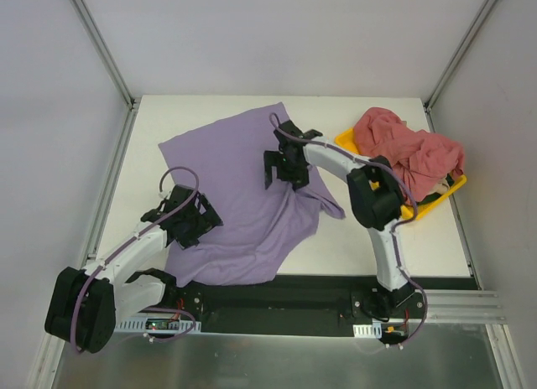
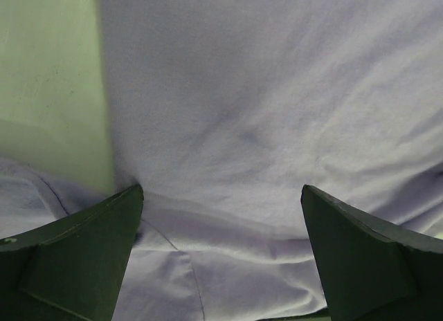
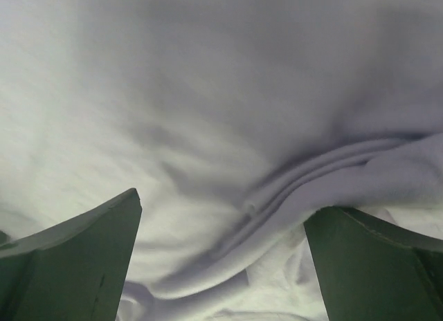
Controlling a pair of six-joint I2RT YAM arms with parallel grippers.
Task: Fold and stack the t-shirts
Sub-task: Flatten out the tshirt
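Barely begun: purple shirt (image 1: 235, 196) lying rumpled and unfolded right beneath left pincer (image 1: 197, 221) and right pincer (image 1: 281, 173), both spread wide, pinching nothing. Pink shirts (image 1: 411, 150) heaped in yellow tray (image 1: 346, 139) off the right pincer's outer side; all folding and stacking left to do.

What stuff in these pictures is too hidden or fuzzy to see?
- Top view: how many pink-red shirts there are; they're one crumpled heap.
- Top view: most of the yellow tray, under that heap.
- Right wrist view: which part of the purple shirt this is; too close and blurry.
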